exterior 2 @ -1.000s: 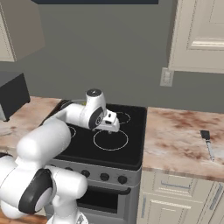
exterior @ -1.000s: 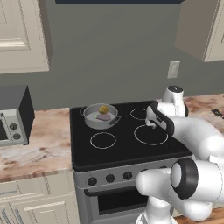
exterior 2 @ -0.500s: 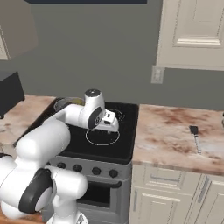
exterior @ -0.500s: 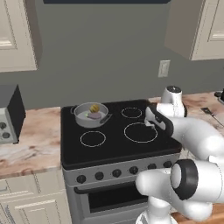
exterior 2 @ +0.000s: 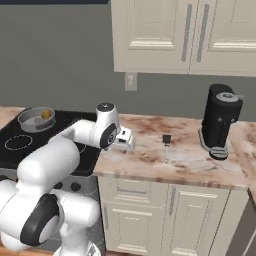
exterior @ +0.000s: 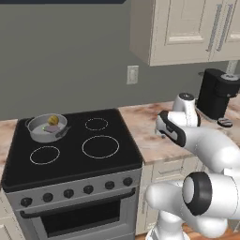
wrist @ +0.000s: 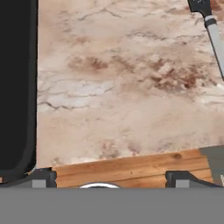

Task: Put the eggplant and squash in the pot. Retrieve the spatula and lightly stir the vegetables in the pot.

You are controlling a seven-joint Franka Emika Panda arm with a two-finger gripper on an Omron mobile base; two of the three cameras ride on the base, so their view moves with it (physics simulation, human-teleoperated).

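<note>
Nearest, over the marble counter (exterior 2: 145,167) right of the stove, the gripper (wrist: 109,177) hangs wide open and empty. The spatula (exterior 2: 166,146) lies farther right, not yet fetched. Far left, the pot (exterior: 46,127) already holds eggplant (exterior: 50,128) and squash (exterior: 53,120); stirring remains.

A grey wall (exterior: 65,56) is running behind a black stove (exterior: 70,150) with knobs along its front and an oven door below. To the right, a marbled tan counter (exterior 2: 165,160) is sitting over cream cabinets (exterior 2: 165,215). Cream upper cabinets (exterior 2: 185,35) are hanging above. A white outlet (exterior: 132,74) is showing on the wall. A black coffee maker (exterior 2: 220,120) is standing at the counter's far right.
</note>
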